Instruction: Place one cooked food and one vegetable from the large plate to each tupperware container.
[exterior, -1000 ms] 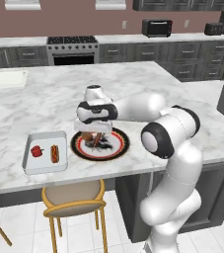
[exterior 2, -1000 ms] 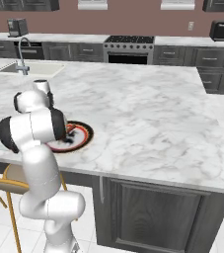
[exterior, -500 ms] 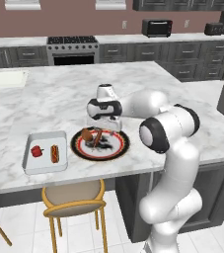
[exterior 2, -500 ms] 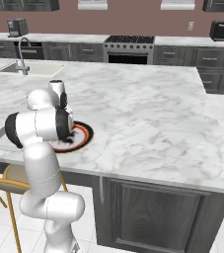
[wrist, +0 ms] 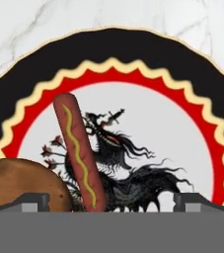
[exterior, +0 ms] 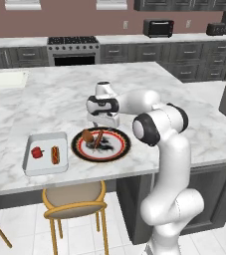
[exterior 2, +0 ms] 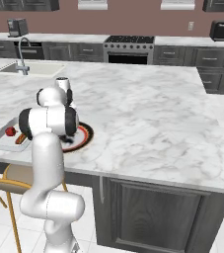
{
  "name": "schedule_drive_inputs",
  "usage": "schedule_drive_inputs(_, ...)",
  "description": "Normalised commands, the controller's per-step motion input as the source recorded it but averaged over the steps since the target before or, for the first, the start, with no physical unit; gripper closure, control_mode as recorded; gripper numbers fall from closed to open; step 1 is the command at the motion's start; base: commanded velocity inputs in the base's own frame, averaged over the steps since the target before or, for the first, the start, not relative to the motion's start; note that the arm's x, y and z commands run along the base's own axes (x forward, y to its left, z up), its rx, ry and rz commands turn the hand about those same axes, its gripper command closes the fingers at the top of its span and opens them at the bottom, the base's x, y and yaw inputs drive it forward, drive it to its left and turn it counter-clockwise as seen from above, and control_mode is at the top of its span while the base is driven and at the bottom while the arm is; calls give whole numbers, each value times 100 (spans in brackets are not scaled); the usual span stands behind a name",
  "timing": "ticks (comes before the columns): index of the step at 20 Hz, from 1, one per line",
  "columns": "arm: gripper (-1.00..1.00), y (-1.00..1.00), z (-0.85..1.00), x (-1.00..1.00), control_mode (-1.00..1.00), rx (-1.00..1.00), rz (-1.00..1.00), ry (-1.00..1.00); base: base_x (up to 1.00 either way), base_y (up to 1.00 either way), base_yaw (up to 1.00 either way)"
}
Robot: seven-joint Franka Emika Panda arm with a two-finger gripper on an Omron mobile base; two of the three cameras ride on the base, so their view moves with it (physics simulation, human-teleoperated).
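while the hand (exterior: 103,121) hangs released and empty just above the plate (exterior: 117,148), a hot dog (wrist: 79,153) and a brown potato (wrist: 19,185) lie on the plate's white centre. left of the plate on the tabletop (exterior: 59,104), a container (exterior: 31,169) holds a red pepper (exterior: 37,152) and another hot dog (exterior: 55,155).

A white-grey marble island countertop (exterior: 149,94) carries a round black-rimmed plate (exterior: 119,148) and, just beside it, a shallow pale rectangular tray (exterior: 31,167).
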Motion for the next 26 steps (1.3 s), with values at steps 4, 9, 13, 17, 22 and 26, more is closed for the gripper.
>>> schedule_drive_inputs(4,-100,0,-28,19,-100,0,-2,0,0,0,0)
schedule_drive_inputs(9,-100,-4,-31,0,-100,0,0,2,0,0,0)
schedule_drive_inputs(13,-100,-5,-34,5,-100,0,0,6,0,0,0)
schedule_drive_inputs(17,-100,-1,-34,14,-100,0,0,4,0,0,0)
schedule_drive_inputs(22,-100,0,-21,33,-100,0,0,3,0,0,0)
schedule_drive_inputs(26,-100,0,-8,24,-100,0,0,2,0,0,0)
